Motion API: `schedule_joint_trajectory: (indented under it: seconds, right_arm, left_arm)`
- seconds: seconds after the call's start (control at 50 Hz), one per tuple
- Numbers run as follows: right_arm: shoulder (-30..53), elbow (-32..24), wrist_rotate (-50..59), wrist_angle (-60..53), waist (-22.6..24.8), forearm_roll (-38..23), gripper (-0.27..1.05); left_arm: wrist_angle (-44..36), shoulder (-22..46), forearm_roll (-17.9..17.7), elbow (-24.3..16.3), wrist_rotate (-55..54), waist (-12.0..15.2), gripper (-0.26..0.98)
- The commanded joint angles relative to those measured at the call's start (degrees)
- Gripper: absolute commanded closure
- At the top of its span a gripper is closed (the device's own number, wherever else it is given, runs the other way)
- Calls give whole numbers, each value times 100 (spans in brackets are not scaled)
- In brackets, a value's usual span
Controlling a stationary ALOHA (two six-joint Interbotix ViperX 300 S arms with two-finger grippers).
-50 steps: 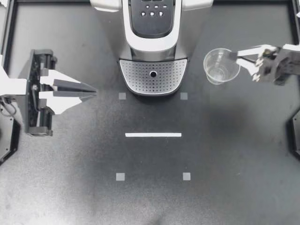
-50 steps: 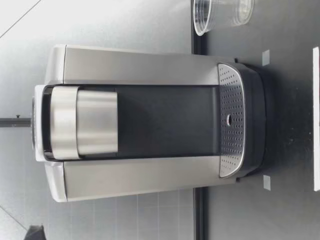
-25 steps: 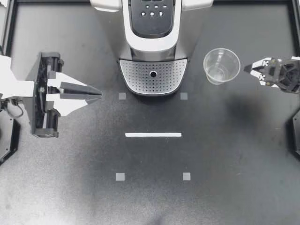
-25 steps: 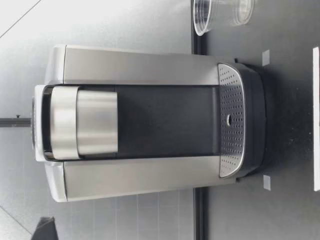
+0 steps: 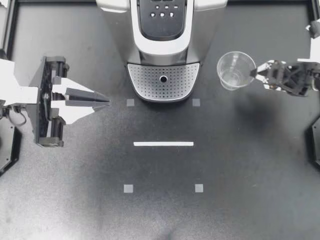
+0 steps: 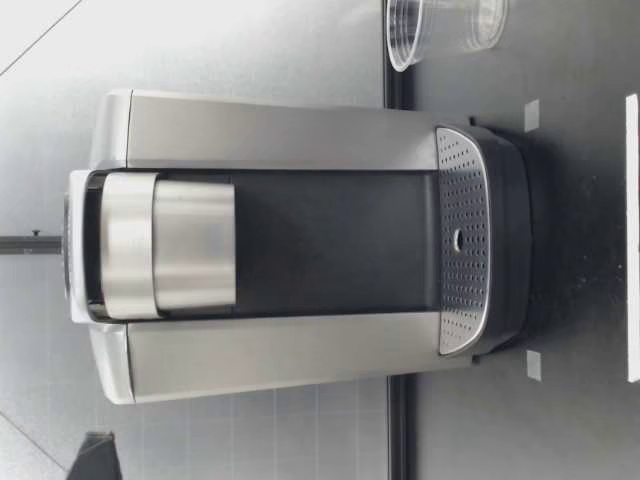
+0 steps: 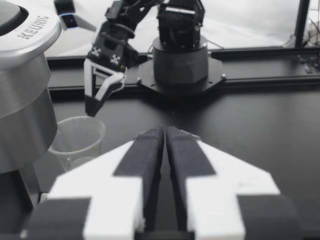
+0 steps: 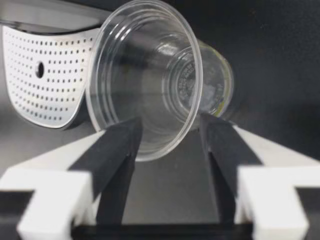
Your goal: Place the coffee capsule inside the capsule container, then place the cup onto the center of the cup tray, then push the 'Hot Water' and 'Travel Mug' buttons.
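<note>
Zero of three steps visibly done, capsule not in view. Clear cup (image 5: 236, 70) on table (image 5: 165, 215) right of coffee machine (image 5: 162, 45), off cup tray (image 5: 147, 80). Fingers of right gripper (image 5: 255, 73) spread at cup rim, no grip yet; left gripper (image 5: 106, 100) closed, empty, left of machine. Tray placement and buttons (image 5: 162, 14) left to do.

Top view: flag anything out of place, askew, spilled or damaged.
Nothing is spilled, tipped or damaged. The clear cup stands upright on the table beside the coffee machine, not on its cup tray; my right gripper is open close to it.
</note>
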Motion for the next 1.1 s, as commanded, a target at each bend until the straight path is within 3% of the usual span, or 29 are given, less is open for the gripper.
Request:
schedule_joint_trajectory:
  seconds: [0.0,0.28,0.66,0.86,1.08]
  right_arm:
    - [141,-167,-9,-62,-35,-9,24]
    - [378,-290,-9,-9,-35,-9,31]
    - [149,-299,9,158,-35,-9,71]
    - [-123,-475,220,369,26,-9,73]
    - [-70,-870,782,360,642,0,73]
  left_arm:
    - [-70,-26,0,-97,0,18,58]
    - [-70,-62,0,-70,-9,18,58]
    - [-70,-97,0,-26,0,18,58]
    - [-62,-211,-9,44,0,18,58]
    - [-70,-343,-9,97,26,18,58]
